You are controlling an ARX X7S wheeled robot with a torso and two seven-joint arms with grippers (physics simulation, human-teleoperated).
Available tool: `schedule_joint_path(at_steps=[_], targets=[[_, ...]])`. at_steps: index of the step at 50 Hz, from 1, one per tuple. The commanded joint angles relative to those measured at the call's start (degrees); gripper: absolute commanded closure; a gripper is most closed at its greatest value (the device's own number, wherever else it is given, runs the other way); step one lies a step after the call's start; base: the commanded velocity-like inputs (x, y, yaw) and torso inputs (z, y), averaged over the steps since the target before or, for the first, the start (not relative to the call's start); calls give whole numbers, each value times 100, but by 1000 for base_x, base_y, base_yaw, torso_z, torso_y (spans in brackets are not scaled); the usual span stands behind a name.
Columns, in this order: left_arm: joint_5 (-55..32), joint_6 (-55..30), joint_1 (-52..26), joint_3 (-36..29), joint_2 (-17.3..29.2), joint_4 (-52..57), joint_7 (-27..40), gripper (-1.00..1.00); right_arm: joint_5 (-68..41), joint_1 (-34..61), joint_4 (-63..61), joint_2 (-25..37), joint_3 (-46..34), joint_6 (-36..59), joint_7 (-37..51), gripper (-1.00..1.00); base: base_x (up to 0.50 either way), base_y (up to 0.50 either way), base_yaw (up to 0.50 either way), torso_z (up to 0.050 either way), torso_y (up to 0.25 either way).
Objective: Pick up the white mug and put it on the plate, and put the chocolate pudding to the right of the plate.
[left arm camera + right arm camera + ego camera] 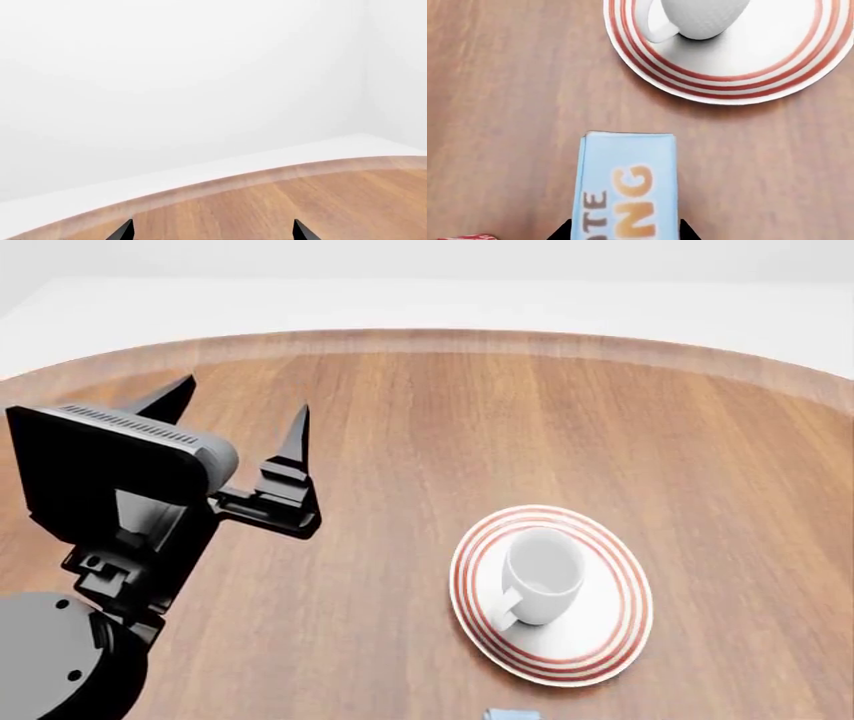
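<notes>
Two black fingertips of your right gripper (625, 231) flank the chocolate pudding (626, 187), clamped on its sides, just short of the plate (607, 635). Your white mug (541, 575) stands upright on that plate. Your left gripper (234, 455) hangs spread apart, well left of it.

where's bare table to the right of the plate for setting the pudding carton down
Bare wood lies right of the round red-ringed white plate, out to the round wooden table's edge, and across the far half. The plate is taken by the glossy white mug. The near edge is tighter: the light blue pudding carton sits there between the right pincer's fingers.
</notes>
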State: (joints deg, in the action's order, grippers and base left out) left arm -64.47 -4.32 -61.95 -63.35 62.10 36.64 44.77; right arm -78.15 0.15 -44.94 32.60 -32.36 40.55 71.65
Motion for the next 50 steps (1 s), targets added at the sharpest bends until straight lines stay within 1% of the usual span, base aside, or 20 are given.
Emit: schedule_joint_path(at_steps=[1, 4, 6, 9, 10, 11, 13, 16, 17, 19, 20, 21, 23, 29, 31, 36, 41, 43, 45, 50], targets=[[60, 19, 40, 165, -125, -29, -137, -100, 210, 93, -50, -95, 130, -7, -369, 100, 0, 0, 0, 0, 0], [40, 15, 31, 179, -101, -10, -130, -100, 115, 369, -335, 2, 174, 88, -337, 100, 0, 0, 0, 0, 0], [24, -32, 1, 184, -80, 35, -104, -100, -296, 711, -650, 125, 296, 122, -193, 100, 0, 0, 0, 0, 0], [-35, -71, -58, 224, -20, 124, -50, -100, -1438, 1433, -1169, 519, 593, -22, 448, 100, 0, 0, 0, 0, 0], [-33, -69, -54, 225, -20, 132, -42, -100, -1691, 1592, -1261, 583, 642, -85, 522, 100, 0, 0, 0, 0, 0], [-8, -64, -37, 216, -30, 129, -40, -100, -2145, 2031, -1448, 684, 640, -83, 709, 100, 0, 0, 0, 0, 0], [1, -69, -30, 210, -42, 125, -43, -100, -2844, 2379, -1498, 748, 817, -220, 905, 100, 0, 0, 0, 0, 0], [-19, -72, -43, 222, -33, 130, -53, -100, -3285, 2498, -1476, 890, 1019, -243, 890, 100, 0, 0, 0, 0, 0], [-32, -62, -45, 234, -8, 128, -61, -100, -3621, 2622, -1473, 1086, 1155, -333, 866, 100, 0, 0, 0, 0, 0], [-39, -36, -32, 248, 30, 143, -59, -100, -4089, 2883, -1494, 1229, 1365, -378, 972, 100, 0, 0, 0, 0, 0], [-39, -37, -32, 249, 31, 144, -59, -100, -4135, 2876, -1490, 1196, 1418, -333, 1006, 100, 0, 0, 0, 0, 0], [-56, -46, -44, 259, 46, 168, -40, -100, -4499, 3048, -1500, 1238, 1622, -231, 1081, 100, 0, 0, 0, 0, 0], [-84, -17, -40, 274, 52, 174, -52, -100, -4782, 3057, -1494, 1225, 1883, -115, 1202, 100, 0, 0, 0, 0, 0], [-98, -76, -85, 288, 46, 186, -18, -100, -5906, 3467, -1489, 1569, 2830, 123, 1426, 100, 0, 0, 0, 0, 0], [-108, -76, -82, 291, 45, 177, -15, -100, -6093, 3526, -1477, 1660, 2994, 163, 1497, 100, 0, 0, 0, 0, 0], [-120, -103, -100, 295, 26, 183, -4, -100, -6517, 3720, -1409, 2246, 3437, 283, 1520, 100, 0, 0, 0, 0, 0], [-139, -112, -104, 302, 32, 174, -21, -100, -6655, 3869, -1057, 2986, 4154, 565, 1383, 100, 0, 0, 0, 0, 0], [-182, -140, -150, 330, 70, 213, -11, -100, -6750, 4375, -776, 3537, 4461, 703, 1285, 100, 0, 0, 0, 0, 0], [-183, -125, -150, 342, 76, 210, -10, -100, -6795, 4703, -661, 3837, 4524, 731, 1215, 100, 0, 0, 0, 0, 0], [-178, -143, -168, 347, 54, 195, -25, -100, -6623, 5246, -457, 4292, 4369, 824, 1067, 100, 0, 0, 0, 0, 0]])
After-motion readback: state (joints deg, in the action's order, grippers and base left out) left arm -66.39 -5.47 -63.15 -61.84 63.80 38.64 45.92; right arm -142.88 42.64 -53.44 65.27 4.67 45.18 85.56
